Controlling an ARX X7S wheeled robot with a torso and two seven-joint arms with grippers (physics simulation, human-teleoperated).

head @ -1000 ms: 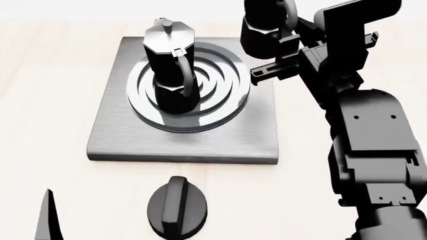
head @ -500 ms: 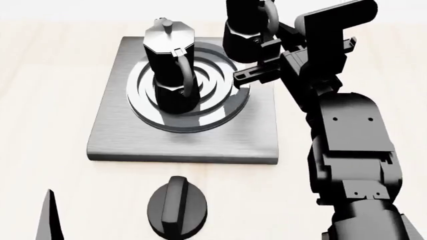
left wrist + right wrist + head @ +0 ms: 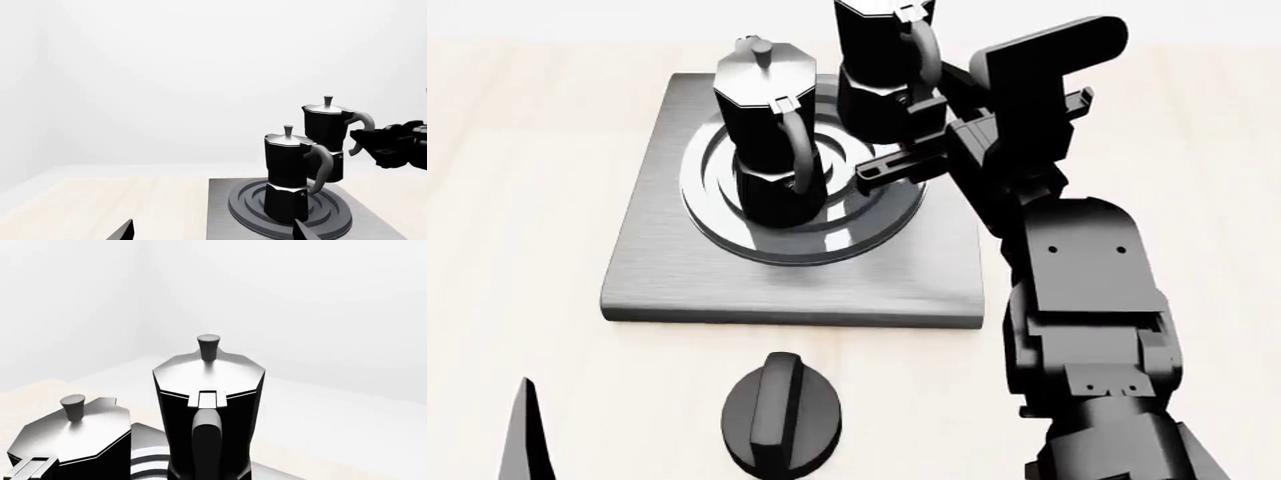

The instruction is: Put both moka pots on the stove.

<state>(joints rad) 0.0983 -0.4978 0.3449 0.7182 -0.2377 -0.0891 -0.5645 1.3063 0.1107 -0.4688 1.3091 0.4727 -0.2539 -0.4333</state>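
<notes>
One moka pot (image 3: pixel 767 130) stands upright on the ring burner of the grey stove (image 3: pixel 654 270). The other moka pot (image 3: pixel 878 70) is over the stove's far right part, with my right gripper (image 3: pixel 910 128) shut on its handle side. In the left wrist view this held pot (image 3: pixel 325 137) shows behind the standing pot (image 3: pixel 287 175); I cannot tell whether its base touches the plate. The right wrist view is filled by the held pot (image 3: pixel 210 400), with the standing one (image 3: pixel 73 437) beside it. My left gripper (image 3: pixel 213 235) is open and holds nothing, low at the stove's near left side.
A round black dial knob (image 3: pixel 781 412) lies on the light wooden table (image 3: pixel 521 200) in front of the stove. One left fingertip (image 3: pixel 527 440) pokes up at the near left. The right arm (image 3: pixel 1088 300) reaches along the stove's right side.
My right gripper has carried its moka pot leftwards, from beyond the stove's far right corner to over the plate beside the standing pot. The standing pot and the left gripper have stayed still.
</notes>
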